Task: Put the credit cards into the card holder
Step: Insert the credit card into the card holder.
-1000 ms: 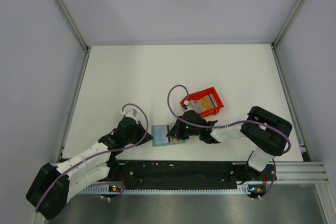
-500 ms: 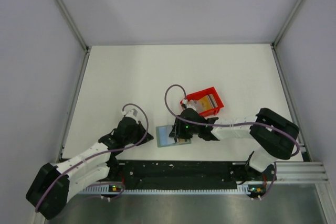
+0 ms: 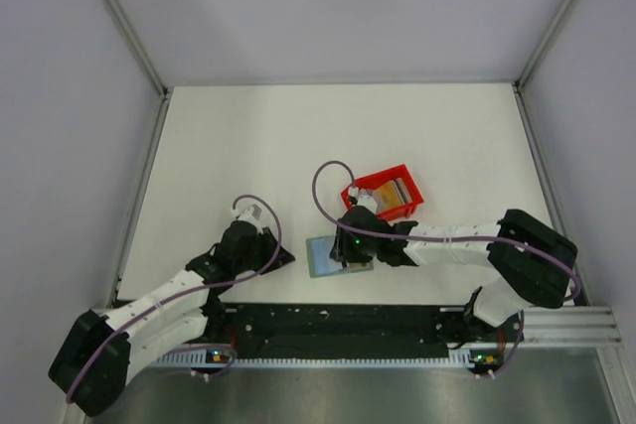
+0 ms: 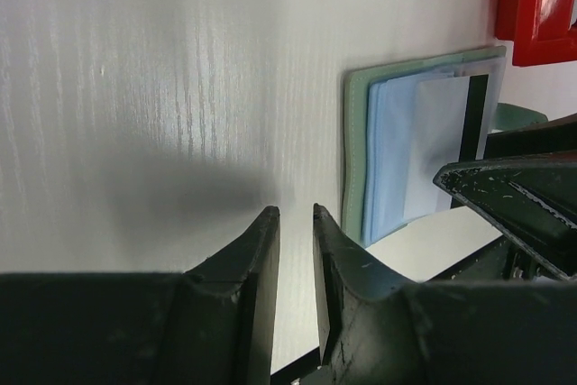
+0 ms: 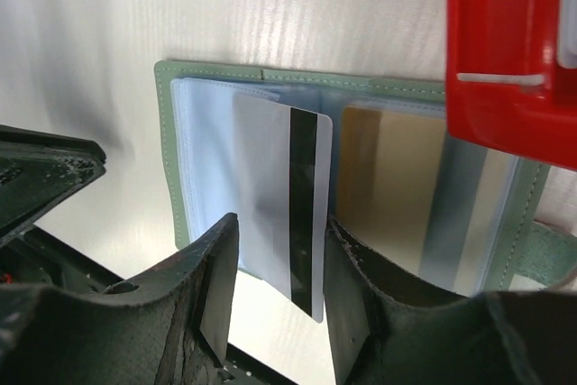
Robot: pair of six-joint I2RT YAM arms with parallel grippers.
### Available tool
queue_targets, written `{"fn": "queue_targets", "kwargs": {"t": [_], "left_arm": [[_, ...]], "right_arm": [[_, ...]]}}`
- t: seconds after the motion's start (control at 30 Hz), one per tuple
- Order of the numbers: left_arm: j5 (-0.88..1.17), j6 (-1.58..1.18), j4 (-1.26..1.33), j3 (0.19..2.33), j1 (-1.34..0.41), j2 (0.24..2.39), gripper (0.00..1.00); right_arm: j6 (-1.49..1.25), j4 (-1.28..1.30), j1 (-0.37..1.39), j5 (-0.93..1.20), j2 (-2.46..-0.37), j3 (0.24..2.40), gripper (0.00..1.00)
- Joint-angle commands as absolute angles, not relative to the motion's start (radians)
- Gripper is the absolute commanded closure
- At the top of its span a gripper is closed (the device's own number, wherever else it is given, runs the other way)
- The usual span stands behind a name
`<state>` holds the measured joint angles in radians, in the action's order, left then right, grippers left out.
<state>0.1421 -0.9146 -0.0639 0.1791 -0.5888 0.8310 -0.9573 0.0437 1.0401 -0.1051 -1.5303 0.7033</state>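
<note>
1. We see the card holder [image 3: 320, 256] lying open on the white table [image 3: 248, 146], low in the middle of the top view, just below and left of the red bin [image 3: 415, 186].
2. In the right wrist view the holder [image 5: 203, 160] shows a grey-green border and a pale blue pocketed inside. A corner of the bin [image 5: 505, 42] overlaps its upper right part.
3. A white card with a black stripe [image 5: 270, 187] sits tilted on the holder's left half. Its lower end sticks out past the holder's near edge.
4. A tan card [image 5: 379, 178] lies in the right half.
5. The right gripper [image 5: 281, 223] has its 2 fingers parted, 1 on each side of the white card. We cannot tell whether they press its edges.
6. The left gripper [image 4: 296, 214] rests over bare table just left of the holder [image 4: 353, 132]. Its fingers are nearly together, a thin slit between them and nothing in it.
7. More cards [image 3: 390, 193] lie in the bin.
</note>
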Motion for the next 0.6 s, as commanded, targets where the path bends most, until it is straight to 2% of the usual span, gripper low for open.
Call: {"fn": "queue_targets", "kwargs": {"t": [0.0, 0.3, 0.37, 0.57], "left_arm": [[0.158, -0.904, -0.011, 0.179, -0.589, 0.824, 0.74], [0.167, -0.904, -0.009, 0.181, -0.589, 0.838, 0.74], [0.167, -0.902, -0.009, 0.179, -0.591, 0.838, 0.74], [0.178, -0.899, 0.021, 0.179, -0.589, 0.844, 0.75]], "right_arm": [[-0.911, 0.159, 1.068, -0.227, -1.480, 0.759, 0.59], [-0.911, 0.322, 1.098, -0.365, -1.489, 0.824, 0.52], [-0.914, 0.322, 1.098, -0.361, -1.489, 0.819, 0.47], [-0.914, 0.269, 1.100, -0.311, -1.483, 0.802, 0.47]]}}
